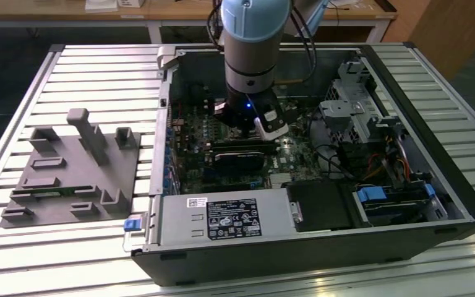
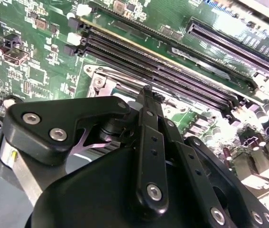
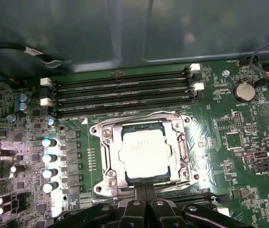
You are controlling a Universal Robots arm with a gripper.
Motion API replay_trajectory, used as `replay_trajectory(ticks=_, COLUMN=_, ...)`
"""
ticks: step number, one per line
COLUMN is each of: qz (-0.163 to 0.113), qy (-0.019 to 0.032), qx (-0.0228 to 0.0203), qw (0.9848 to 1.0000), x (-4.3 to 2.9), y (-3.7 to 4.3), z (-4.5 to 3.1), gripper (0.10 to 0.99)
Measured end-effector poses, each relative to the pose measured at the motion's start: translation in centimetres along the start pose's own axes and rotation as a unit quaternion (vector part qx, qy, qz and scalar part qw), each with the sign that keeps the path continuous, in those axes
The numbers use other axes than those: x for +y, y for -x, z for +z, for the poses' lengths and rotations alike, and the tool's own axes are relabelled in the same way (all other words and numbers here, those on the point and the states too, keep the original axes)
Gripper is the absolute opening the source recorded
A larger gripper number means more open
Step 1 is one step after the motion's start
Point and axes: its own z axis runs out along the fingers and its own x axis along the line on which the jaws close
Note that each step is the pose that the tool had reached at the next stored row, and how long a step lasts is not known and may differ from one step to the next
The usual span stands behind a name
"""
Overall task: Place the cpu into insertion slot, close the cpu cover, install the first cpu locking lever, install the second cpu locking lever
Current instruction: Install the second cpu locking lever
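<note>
**CPU seated, cover down, gripper at the socket edge**

Inside the computer case (image 1: pixel 320 247), the green motherboard (image 3: pixel 229 142) carries the insertion slot (image 3: pixel 106 184). The cpu cover (image 3: pixel 184 147) appears to lie closed around the cpu (image 3: pixel 143 154), which sits flat in its window. The gripper (image 3: pixel 146 190) hovers at the socket's near edge, fingers clenched together, holding nothing. Any lever push probably wants to be slow and square, kept off the memory slots (image 3: pixel 120 90).

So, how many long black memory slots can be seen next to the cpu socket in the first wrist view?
4. The memory slots lie side by side in one parallel group, between the cpu cover and the grey case wall. More may be hidden elsewhere on the board.
</note>
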Motion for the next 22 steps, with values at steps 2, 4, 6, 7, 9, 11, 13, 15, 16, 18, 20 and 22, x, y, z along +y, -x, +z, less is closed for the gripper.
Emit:
replay_trajectory(ticks=2, qz=-0.001, qy=-0.0095, qx=-0.0013, qw=1.0000, x=0.31, y=0.05, z=0.07, gripper=0.106)
replay_trajectory(ticks=4, qz=-0.001, qy=-0.0220, qx=-0.0028, qw=0.9998, x=0.57, y=0.09, z=0.12, gripper=0.106)
replay_trajectory(ticks=6, qz=-0.002, qy=-0.0335, qx=-0.0044, qw=0.9994, x=0.85, y=0.12, z=0.19, gripper=0.106)
replay_trajectory(ticks=7, qz=-0.003, qy=-0.0390, qx=-0.0052, qw=0.9992, x=1.01, y=0.12, z=0.22, gripper=0.106)
replay_trajectory(ticks=9, qz=-0.003, qy=-0.0462, qx=-0.0060, qw=0.9989, x=1.31, y=0.09, z=0.28, gripper=0.106)
replay_trajectory(ticks=11, qz=-0.003, qy=-0.0465, qx=-0.0061, qw=0.9989, x=1.56, y=0.05, z=0.34, gripper=0.106)
replay_trajectory(ticks=13, qz=-0.003, qy=-0.0465, qx=-0.0061, qw=0.9989, x=1.81, y=0.01, z=0.39, gripper=0.106)
replay_trajectory(ticks=15, qz=-0.003, qy=-0.0465, qx=-0.0060, qw=0.9989, x=2.18, y=-0.04, z=0.46, gripper=0.106)
replay_trajectory(ticks=16, qz=-0.003, qy=-0.0465, qx=-0.0060, qw=0.9989, x=2.39, y=-0.07, z=0.50, gripper=0.106)
replay_trajectory(ticks=18, qz=-0.004, qy=-0.0464, qx=-0.0059, qw=0.9989, x=2.82, y=-0.13, z=0.60, gripper=0.106)
replay_trajectory(ticks=20, qz=-0.004, qy=-0.0464, qx=-0.0059, qw=0.9989, x=3.30, y=-0.20, z=0.70, gripper=0.106)
replay_trajectory(ticks=22, qz=-0.005, qy=-0.0464, qx=-0.0058, qw=0.9989, x=3.82, y=-0.28, z=0.80, gripper=0.106)
